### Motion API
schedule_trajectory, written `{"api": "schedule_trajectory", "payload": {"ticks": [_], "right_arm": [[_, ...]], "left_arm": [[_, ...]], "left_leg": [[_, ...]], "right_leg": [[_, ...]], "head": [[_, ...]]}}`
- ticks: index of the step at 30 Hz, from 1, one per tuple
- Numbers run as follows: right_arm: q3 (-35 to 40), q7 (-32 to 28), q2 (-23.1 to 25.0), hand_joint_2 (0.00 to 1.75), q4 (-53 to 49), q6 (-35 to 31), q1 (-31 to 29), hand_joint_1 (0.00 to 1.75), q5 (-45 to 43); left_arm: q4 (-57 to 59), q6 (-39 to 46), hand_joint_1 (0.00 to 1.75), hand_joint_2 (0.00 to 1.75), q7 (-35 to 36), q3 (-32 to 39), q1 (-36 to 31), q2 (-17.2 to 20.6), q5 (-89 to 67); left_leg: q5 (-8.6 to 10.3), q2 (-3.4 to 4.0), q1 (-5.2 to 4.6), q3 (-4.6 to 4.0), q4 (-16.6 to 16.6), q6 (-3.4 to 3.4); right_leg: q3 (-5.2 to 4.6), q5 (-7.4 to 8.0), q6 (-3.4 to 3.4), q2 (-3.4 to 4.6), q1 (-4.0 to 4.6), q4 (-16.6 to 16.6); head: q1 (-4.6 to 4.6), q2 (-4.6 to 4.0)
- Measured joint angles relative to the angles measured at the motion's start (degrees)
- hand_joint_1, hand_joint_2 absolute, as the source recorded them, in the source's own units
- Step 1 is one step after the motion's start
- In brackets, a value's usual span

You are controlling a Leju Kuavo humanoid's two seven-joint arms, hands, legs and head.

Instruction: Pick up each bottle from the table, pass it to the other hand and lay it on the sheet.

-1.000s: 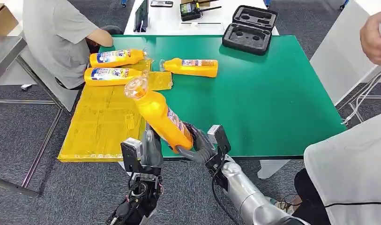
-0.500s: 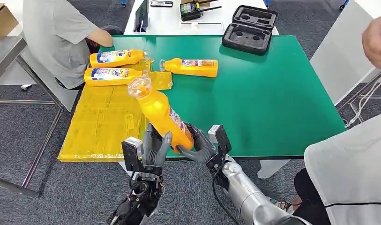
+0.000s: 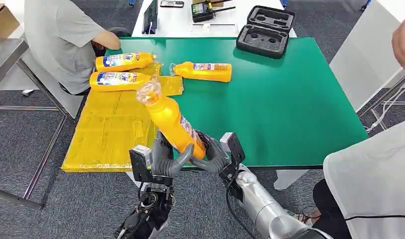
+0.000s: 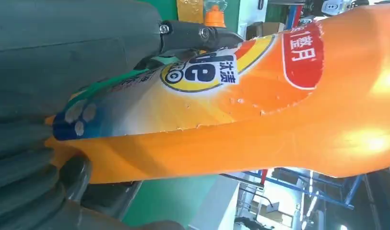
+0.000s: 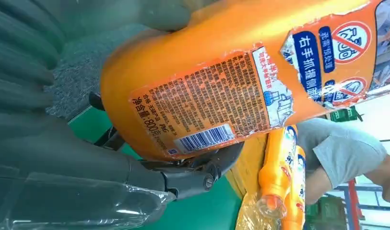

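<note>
An orange bottle (image 3: 171, 123) stands tilted above the near edge of the green table (image 3: 290, 109), its clear cap (image 3: 149, 92) pointing up and away. Both hands hold its lower end: my left hand (image 3: 165, 158) wraps it from the left, my right hand (image 3: 211, 156) grips it from the right. Up close, the bottle (image 4: 260, 105) lies against my left hand (image 4: 49, 96), and its back label (image 5: 217, 96) sits above my right hand (image 5: 63, 139). Two bottles (image 3: 123, 60) (image 3: 115, 78) lie on the yellow sheet (image 3: 103, 134). A third bottle (image 3: 204, 71) lies on the table.
A black foam case (image 3: 266, 31) sits at the table's far edge. A person in grey (image 3: 63, 35) sits at the far left corner, another person (image 3: 369, 179) is close on the right, and a person's hand (image 3: 403, 42) is at the upper right.
My left hand has come up and closed its fingers around the bottle's lower end. The bottle has tipped a little more upright and shifted slightly right.
</note>
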Motion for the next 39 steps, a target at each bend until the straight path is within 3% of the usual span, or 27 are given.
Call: {"api": "schedule_trajectory", "payload": {"ticks": [3, 4, 6, 7, 39], "right_arm": [[0.0, 0.0, 0.0, 1.75, 0.1, -0.2, -0.2, 1.75, 0.9], [0.0, 0.0, 0.0, 1.75, 0.2, -0.2, -0.2, 1.75, 1.2], [0.1, -0.1, 0.1, 1.75, 0.3, -0.2, -0.4, 1.75, 1.5], [0.1, -0.2, 0.1, 1.75, 0.3, -0.2, -0.5, 1.75, 1.6], [2.5, -0.3, 0.2, 1.75, 0.8, 0.0, -0.9, 1.75, 2.1]], "left_arm": [[0.0, -0.2, 0.00, 0.00, 0.0, 0.0, -0.1, 0.0, 0.5], [0.0, -0.5, 0.00, 1.75, 0.0, 0.0, -0.1, 0.0, 0.5], [0.0, -0.9, 0.00, 1.75, 0.0, 0.2, -0.1, 0.0, 0.5], [0.0, -1.2, 0.00, 0.00, 0.0, 0.4, -0.2, 0.0, 0.5], [-0.2, -1.2, 0.00, 0.00, 0.0, 3.1, -0.3, -0.2, -1.6]], "left_leg": [[0.00, 0.00, 0.00, 0.00, 0.0, 0.00], [0.00, 0.00, 0.00, 0.00, 0.0, 0.00], [0.00, 0.00, 0.00, 0.00, 0.0, 0.00], [0.00, 0.00, 0.00, 0.00, 0.0, 0.00], [0.00, 0.00, 0.00, 0.00, 0.0, 0.00]], "right_leg": [[0.00, 0.00, 0.00, 0.00, 0.00, 0.0], [0.00, 0.00, 0.00, 0.00, 0.00, 0.0], [0.00, 0.00, 0.00, 0.00, 0.00, 0.0], [0.00, 0.00, 0.00, 0.00, 0.00, 0.0], [0.00, 0.00, 0.00, 0.00, 0.00, 0.0]], "head": [[0.00, 0.00], [0.00, 0.00], [0.00, 0.00], [0.00, 0.00], [0.00, 0.00]]}}
